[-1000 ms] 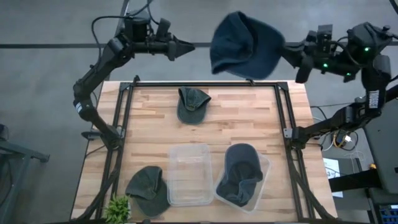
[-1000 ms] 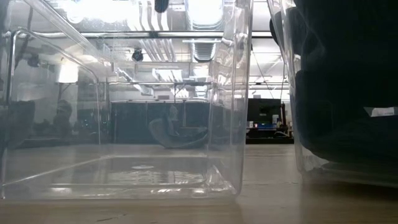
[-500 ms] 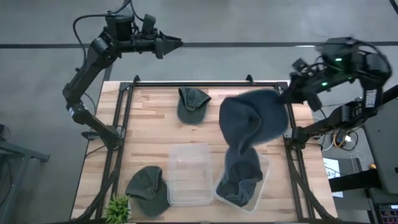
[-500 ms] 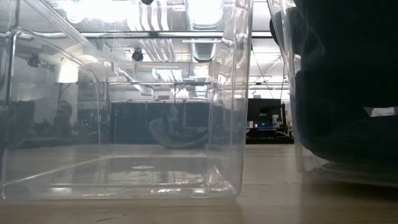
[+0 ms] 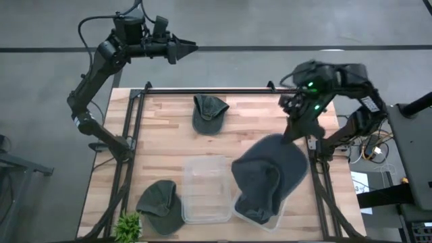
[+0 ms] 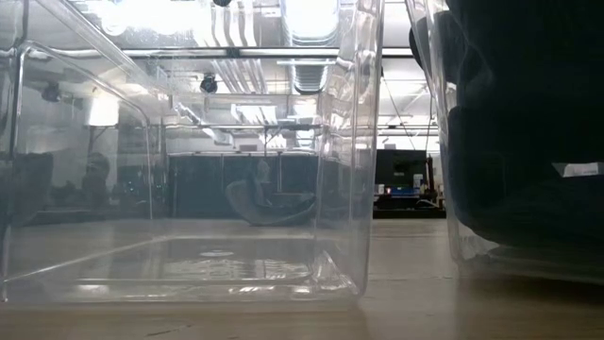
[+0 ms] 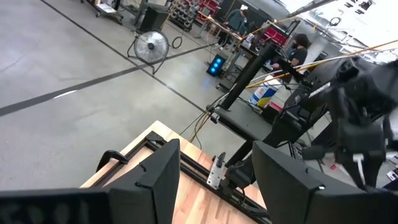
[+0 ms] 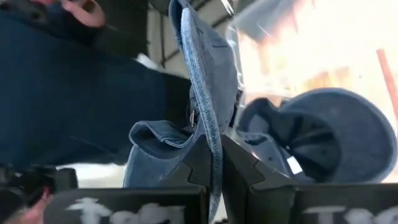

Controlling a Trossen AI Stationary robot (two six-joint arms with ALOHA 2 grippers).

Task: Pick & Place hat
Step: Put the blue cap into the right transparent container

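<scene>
- The dark blue hat (image 5: 270, 172) hangs from the right gripper (image 5: 295, 128), held well above the right-hand clear bin (image 5: 237, 208), near the table's right edge.
- In the right wrist view the two fingers (image 8: 198, 163) are pinched together on the hat's thin edge (image 8: 208, 118); another blue hat (image 8: 323, 134) lies inside the bin below it.
- Just beside that bin sits a second clear bin (image 5: 204, 189), nothing in it that I can see.
- A green cap (image 5: 208, 113) rests on the wooden table (image 5: 162, 145) toward the far edge; a second green cap (image 5: 162, 204) lies near the front left corner, next to a small green plant (image 5: 128, 226).
- The left gripper (image 5: 189, 47) is held out past the far edge of the table, over the floor, well apart from everything; its fingers (image 7: 149, 180) stand apart with nothing between them.
</scene>
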